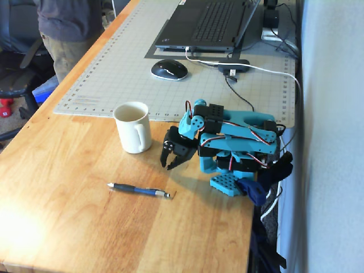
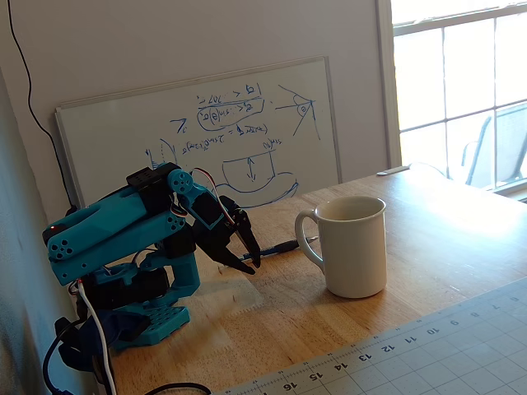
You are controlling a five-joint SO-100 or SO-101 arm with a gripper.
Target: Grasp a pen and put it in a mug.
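A blue pen (image 1: 138, 190) with a dark grip lies flat on the wooden table, in front of the white mug (image 1: 133, 126), which stands upright and looks empty. My gripper (image 1: 166, 166) points down at the table just right of the mug and above the pen's right end, touching neither. Its jaws are together and hold nothing. The blue arm (image 1: 227, 142) is folded low over its base. In the other fixed view the gripper (image 2: 249, 265) hangs left of the mug (image 2: 352, 245), and only a part of the pen (image 2: 280, 246) shows behind it.
A grey cutting mat (image 1: 114, 68) lies behind the mug with a black mouse (image 1: 169, 69) and a laptop (image 1: 210, 23) on it. Cables run by the arm's base. A person (image 1: 65, 28) stands at the far left. A whiteboard (image 2: 206, 132) leans on the wall.
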